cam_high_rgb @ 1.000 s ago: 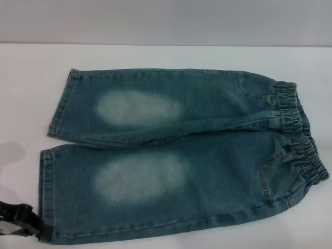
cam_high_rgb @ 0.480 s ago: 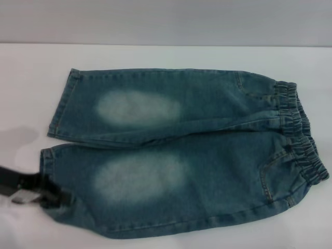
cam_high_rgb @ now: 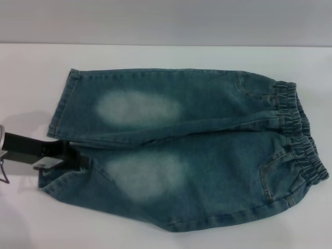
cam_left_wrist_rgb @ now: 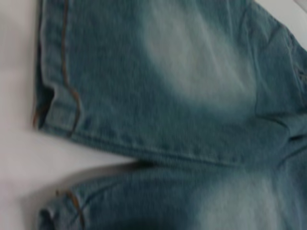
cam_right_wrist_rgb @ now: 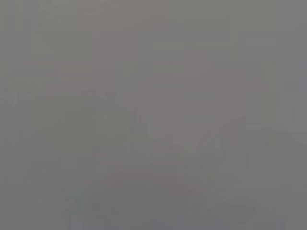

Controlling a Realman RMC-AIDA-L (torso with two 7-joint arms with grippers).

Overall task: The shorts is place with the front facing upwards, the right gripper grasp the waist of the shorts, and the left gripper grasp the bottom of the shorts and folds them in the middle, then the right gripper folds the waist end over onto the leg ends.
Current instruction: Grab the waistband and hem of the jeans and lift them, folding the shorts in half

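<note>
Looking around: we see only white worktop [cam_high_rgb: 155,57] about the shorts [cam_high_rgb: 207,155].
Shorts: spread flat, waist [cam_high_rgb: 301,129] on our right, leg hems left.
Left gripper [cam_high_rgb: 78,158]: we find it clamped on the near leg's hem, that corner lifted and folded inward.
Right gripper: out of sight.
Room: bare worktop along every edge.

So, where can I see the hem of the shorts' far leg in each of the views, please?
Head view: the far leg's hem runs down the shorts' left end, beyond the left hand.
Left wrist view: the same hem, with orange stitching.
Right wrist view: not in it.
Shared landmark: the pale faded patch.
</note>
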